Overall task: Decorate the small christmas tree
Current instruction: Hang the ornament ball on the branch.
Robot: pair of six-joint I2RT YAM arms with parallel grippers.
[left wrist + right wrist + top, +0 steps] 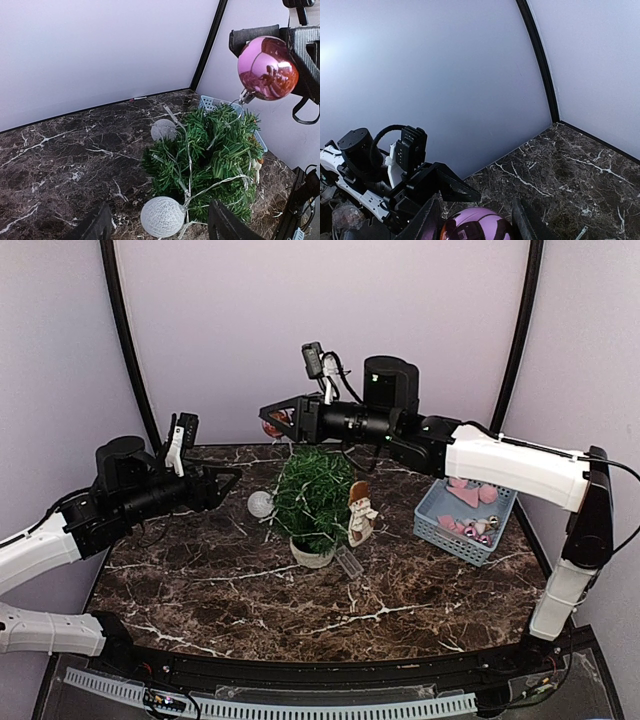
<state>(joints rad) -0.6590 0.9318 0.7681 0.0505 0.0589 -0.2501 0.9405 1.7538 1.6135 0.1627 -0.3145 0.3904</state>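
The small christmas tree (313, 495) stands in its pale pot (311, 554) at mid-table, wound with a thin light string carrying white woven balls (161, 216). One white ball (260, 503) hangs above the table to the tree's left. My right gripper (272, 420) hovers above the tree's top left, shut on a shiny pink bauble (267, 67) whose silver cap points down at the upper branches (220, 130). In the right wrist view the bauble (476, 227) fills the gap between the fingers (427, 222). My left gripper (235, 476) is open and empty, left of the tree and above the white ball.
A blue basket (440, 527) holding pink ornaments sits right of the tree. A small brown-and-white figurine (360, 512) stands against the tree's right side. A clear plastic piece (347, 560) lies in front of the pot. Purple walls close off the back and sides.
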